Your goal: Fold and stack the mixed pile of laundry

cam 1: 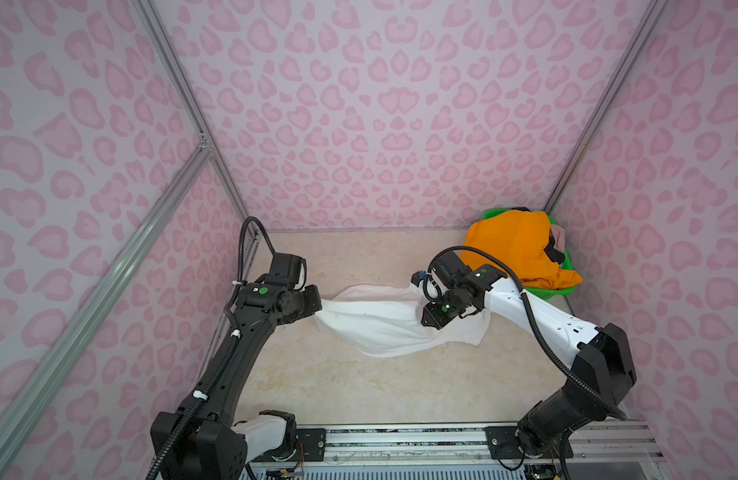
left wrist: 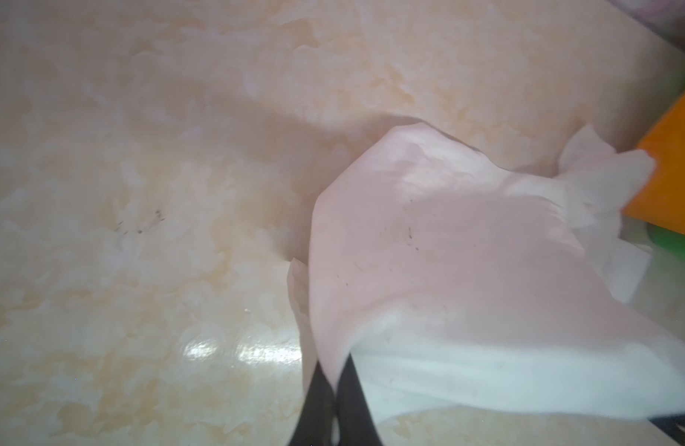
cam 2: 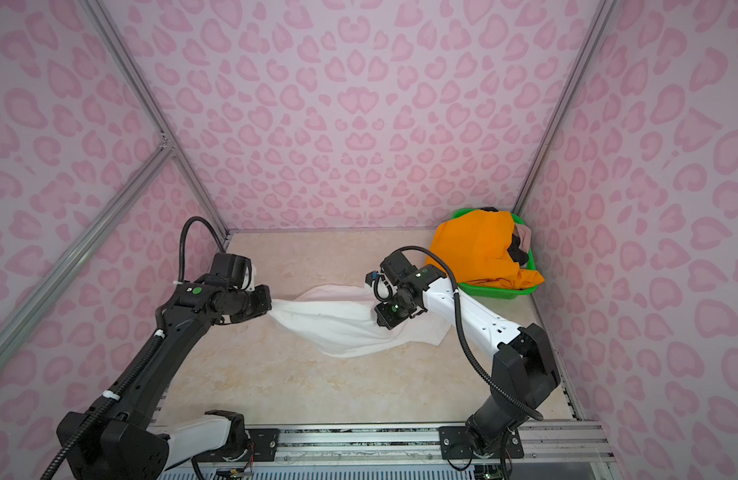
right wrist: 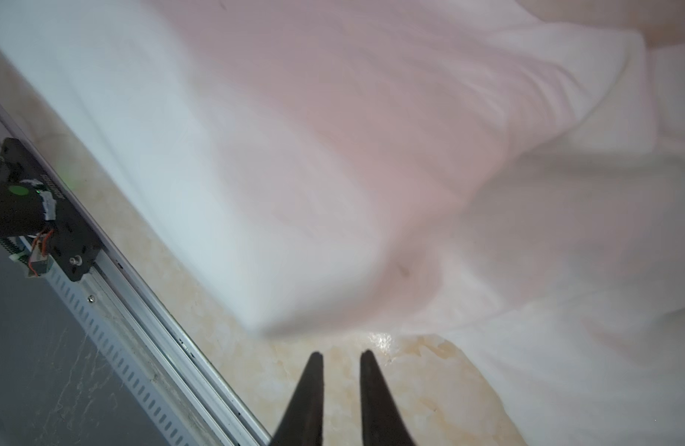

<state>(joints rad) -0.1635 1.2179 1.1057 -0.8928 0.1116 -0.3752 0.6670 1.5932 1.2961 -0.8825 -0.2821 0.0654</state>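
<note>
A white T-shirt (cam 1: 384, 328) (cam 2: 334, 328) lies stretched and rumpled across the middle of the table. My left gripper (cam 1: 319, 305) (left wrist: 335, 370) is shut on its left end, and cloth (left wrist: 468, 270) is pinched between the black fingers. My right gripper (cam 1: 431, 318) (right wrist: 341, 353) hangs over the shirt's right part. It is open, with only bare table showing between its fingertips, and the shirt (right wrist: 294, 154) lies just beyond them. The rest of the laundry pile sits at the back right: orange shorts (cam 1: 513, 245) (cam 2: 479, 245), a black piece (cam 1: 554, 249) and a beige-pink piece (cam 1: 560, 235).
A green mesh basket (cam 1: 546, 293) (cam 2: 500, 293) holds that pile in the back right corner. Pink patterned walls close in the back and both sides. A metal rail (cam 1: 400, 436) (right wrist: 140, 293) with the arm bases runs along the table's front edge.
</note>
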